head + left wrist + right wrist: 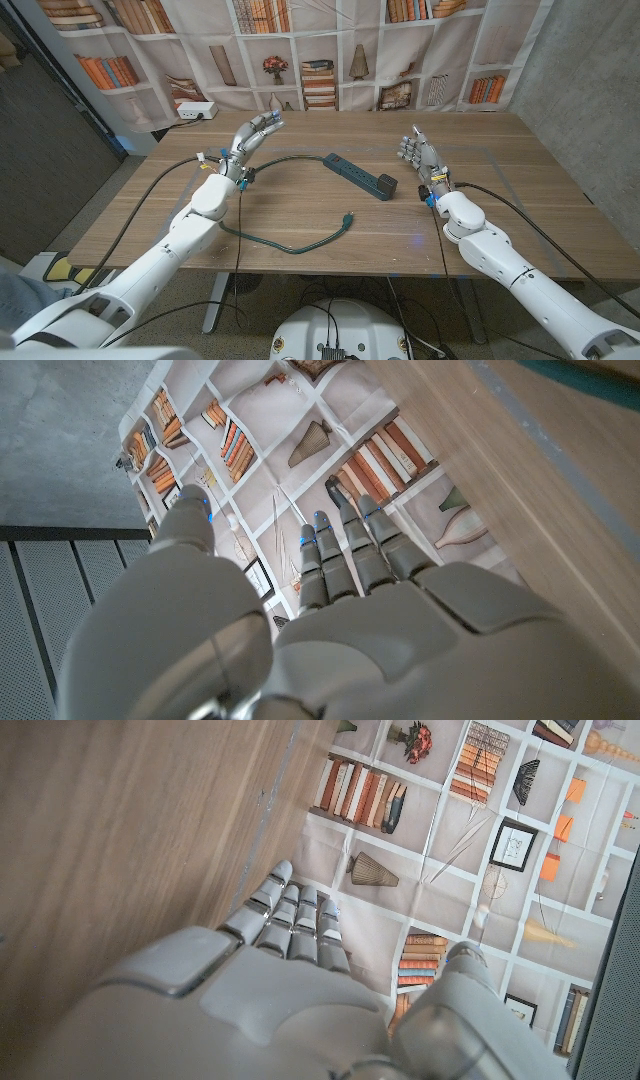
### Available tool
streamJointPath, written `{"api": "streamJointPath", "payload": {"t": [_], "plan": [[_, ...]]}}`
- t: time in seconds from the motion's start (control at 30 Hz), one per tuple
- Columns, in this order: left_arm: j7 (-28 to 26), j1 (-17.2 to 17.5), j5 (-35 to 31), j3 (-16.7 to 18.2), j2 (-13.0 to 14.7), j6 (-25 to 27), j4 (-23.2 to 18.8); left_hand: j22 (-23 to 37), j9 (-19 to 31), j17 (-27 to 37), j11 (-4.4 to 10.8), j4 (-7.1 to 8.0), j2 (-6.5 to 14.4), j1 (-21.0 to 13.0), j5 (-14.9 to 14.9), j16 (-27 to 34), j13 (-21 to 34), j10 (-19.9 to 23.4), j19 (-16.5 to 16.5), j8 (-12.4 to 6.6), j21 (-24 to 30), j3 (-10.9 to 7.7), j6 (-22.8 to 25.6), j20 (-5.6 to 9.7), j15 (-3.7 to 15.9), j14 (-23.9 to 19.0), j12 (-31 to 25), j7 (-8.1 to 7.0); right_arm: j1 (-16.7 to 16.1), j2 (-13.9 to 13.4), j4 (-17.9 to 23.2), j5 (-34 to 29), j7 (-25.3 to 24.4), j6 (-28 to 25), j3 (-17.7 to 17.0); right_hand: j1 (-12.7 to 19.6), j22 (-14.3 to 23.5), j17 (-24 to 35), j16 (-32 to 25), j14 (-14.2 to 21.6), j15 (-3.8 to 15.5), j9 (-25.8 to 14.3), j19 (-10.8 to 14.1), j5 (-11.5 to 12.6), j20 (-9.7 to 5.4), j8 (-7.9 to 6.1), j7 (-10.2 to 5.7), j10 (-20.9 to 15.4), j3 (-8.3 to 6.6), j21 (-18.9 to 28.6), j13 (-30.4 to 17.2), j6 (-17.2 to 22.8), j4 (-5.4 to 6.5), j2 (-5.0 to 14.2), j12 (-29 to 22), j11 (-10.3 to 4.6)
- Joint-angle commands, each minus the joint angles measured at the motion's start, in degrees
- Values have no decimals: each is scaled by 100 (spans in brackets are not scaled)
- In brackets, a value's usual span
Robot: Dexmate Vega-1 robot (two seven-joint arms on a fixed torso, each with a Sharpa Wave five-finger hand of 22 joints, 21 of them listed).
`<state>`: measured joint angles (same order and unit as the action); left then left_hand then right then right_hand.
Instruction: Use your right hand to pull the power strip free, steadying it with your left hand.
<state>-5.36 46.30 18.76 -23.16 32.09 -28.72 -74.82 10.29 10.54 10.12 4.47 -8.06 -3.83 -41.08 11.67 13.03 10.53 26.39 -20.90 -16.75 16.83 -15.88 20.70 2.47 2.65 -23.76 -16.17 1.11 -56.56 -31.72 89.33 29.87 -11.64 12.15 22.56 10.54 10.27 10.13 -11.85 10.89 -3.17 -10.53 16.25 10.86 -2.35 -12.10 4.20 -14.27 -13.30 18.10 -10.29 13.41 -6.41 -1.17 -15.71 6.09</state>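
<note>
Power strip (pixel 359 175) sockets visible in a row along it.

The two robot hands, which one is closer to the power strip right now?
The right hand: it stands just beside the dark adapter end of the power strip. The left hand is farther off, past the strip's other end.

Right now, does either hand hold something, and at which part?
Nothing is held. The left hand and right hand are both open, apart from the power strip lying between them on the table.
</note>
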Motion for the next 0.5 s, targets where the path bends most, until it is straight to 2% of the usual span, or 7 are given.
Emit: {"api": "streamJointPath", "payload": {"t": [0.03,0.3,0.5], "plan": [[-280,-258,-907,-275,138,376,-248,11,17,13,14,-12,-20,-84,18,20,27,67,-54,-25,36,-20,80,129,272,-97,-27,-17,-333,-111,408,-223,-268,100,-109,92,14,14,18,57,13,-23,54,29,-38,-38,9,-64,-32,-19,-19,58,-50,-5,-16,8],[-411,-479,-1448,-512,160,635,-319,15,18,-6,130,-123,-79,-411,38,-40,28,168,-79,16,8,-66,159,141,331,-175,27,-115,-486,-173,639,-241,-381,5,-181,153,14,13,30,68,18,-23,72,26,-42,-30,-19,-68,-55,-29,-19,65,-77,18,-1,1],[-494,-657,-1910,-730,171,842,-372,17,19,-4,186,-96,-211,-396,29,-62,30,256,-91,30,-9,14,229,144,347,-223,43,-162,-605,-237,808,-363,-502,14,-239,197,14,12,37,75,27,-23,88,23,-50,-24,-20,-83,-71,-35,-19,67,-95,35,4,3]]}}
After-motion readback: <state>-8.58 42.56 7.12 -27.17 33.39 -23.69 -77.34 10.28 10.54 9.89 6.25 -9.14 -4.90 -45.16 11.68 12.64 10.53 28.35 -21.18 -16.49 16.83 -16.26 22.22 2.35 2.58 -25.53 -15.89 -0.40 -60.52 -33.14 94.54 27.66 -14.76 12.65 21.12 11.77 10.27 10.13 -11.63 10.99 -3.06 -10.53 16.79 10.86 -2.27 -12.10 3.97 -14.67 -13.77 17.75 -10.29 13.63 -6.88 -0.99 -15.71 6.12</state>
